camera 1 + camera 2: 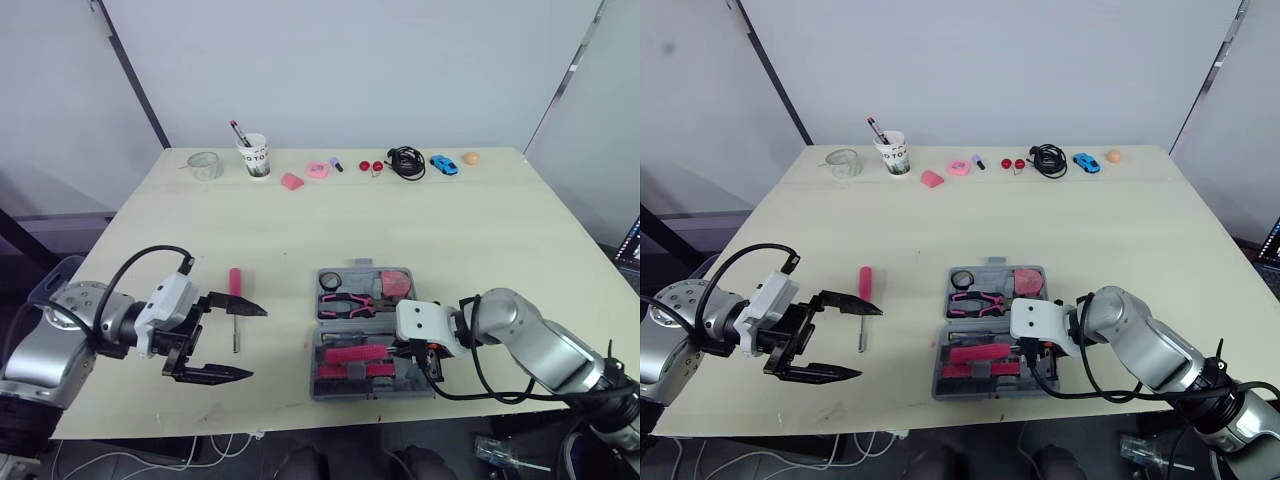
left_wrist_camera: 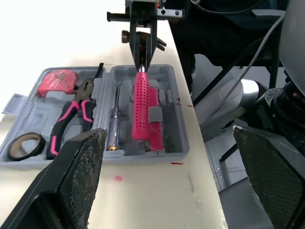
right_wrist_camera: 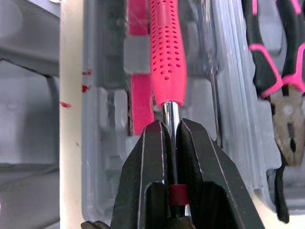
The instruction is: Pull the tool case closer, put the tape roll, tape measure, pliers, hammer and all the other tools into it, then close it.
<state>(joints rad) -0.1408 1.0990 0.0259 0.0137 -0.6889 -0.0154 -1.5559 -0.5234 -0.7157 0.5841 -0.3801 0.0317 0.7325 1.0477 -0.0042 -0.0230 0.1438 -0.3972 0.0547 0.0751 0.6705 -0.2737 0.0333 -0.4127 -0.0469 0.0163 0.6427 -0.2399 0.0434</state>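
The tool case (image 1: 322, 340) lies open and flat at the lower centre of the head view, close to the near edge of the bench (image 1: 450, 230), so both arms can reach it.

The right pincer (image 3: 167, 126) is clamped tight on the hammer (image 3: 166, 52). It grips the bare steel shaft just past the pink perforated handle. That grip probably leaves the handle free to settle into its moulded slot in the half of the case nearer the bench edge.

A clear-handled screwdriver (image 2: 114, 119) already sits in the slot just beside the hammer. The pliers (image 1: 345, 303), tape roll (image 1: 331, 279) and red tape measure (image 1: 397, 284) fill the far half.

One tool is left out, a red-handled screwdriver (image 1: 235, 285) lying on the bench at the lower left, well apart from the case. The left pincer (image 1: 240, 342) is spread wide and holds nothing, with its fingertips well above the bench. They do not touch the screwdriver. It looks poised for that pickup, so the lid has to stay open.
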